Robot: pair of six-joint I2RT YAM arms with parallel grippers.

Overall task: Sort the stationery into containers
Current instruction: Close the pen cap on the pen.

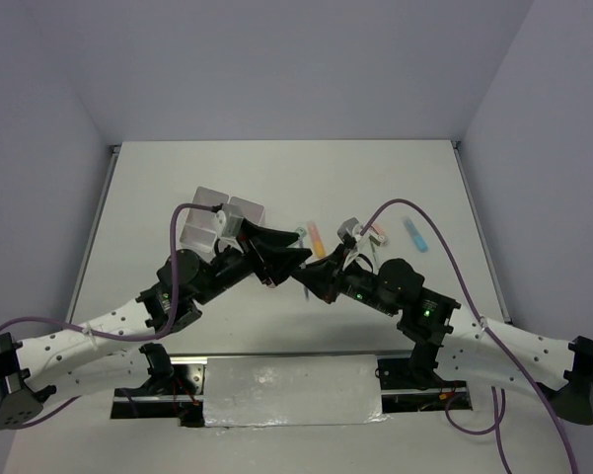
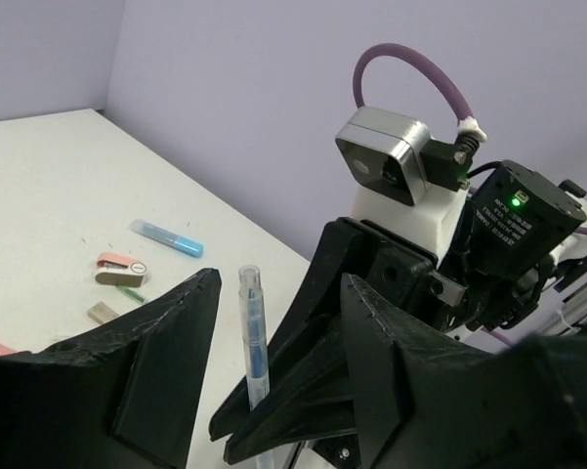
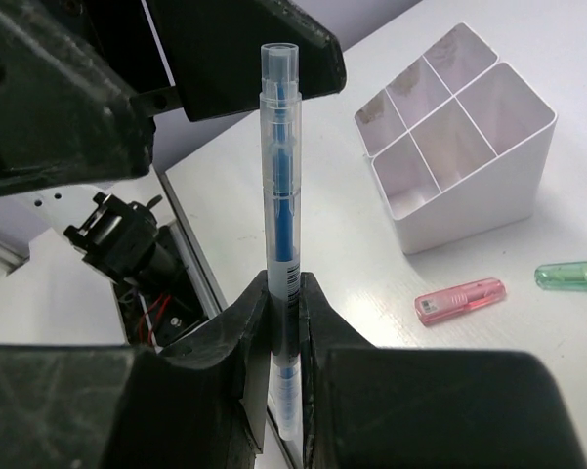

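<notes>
My right gripper (image 3: 283,285) is shut on a thin clear pen with a blue core (image 3: 280,186) and holds it upright above the table. The pen also shows in the left wrist view (image 2: 251,337), standing between the spread fingers of my open left gripper (image 2: 278,278) without touching either. In the top view the left gripper (image 1: 294,259) and the right gripper (image 1: 312,277) meet at mid-table. The whitish six-compartment box (image 3: 469,195) stands behind the left arm (image 1: 239,209) and looks empty. A pink marker (image 3: 459,299) and a green marker (image 3: 571,276) lie near it.
A blue marker (image 2: 166,237), a pink-and-tan item (image 2: 120,269), a thin green pen (image 2: 130,292) and a tan eraser (image 2: 103,313) lie on the table right of centre. In the top view an orange-pink marker (image 1: 318,237) and the blue marker (image 1: 415,234) show there.
</notes>
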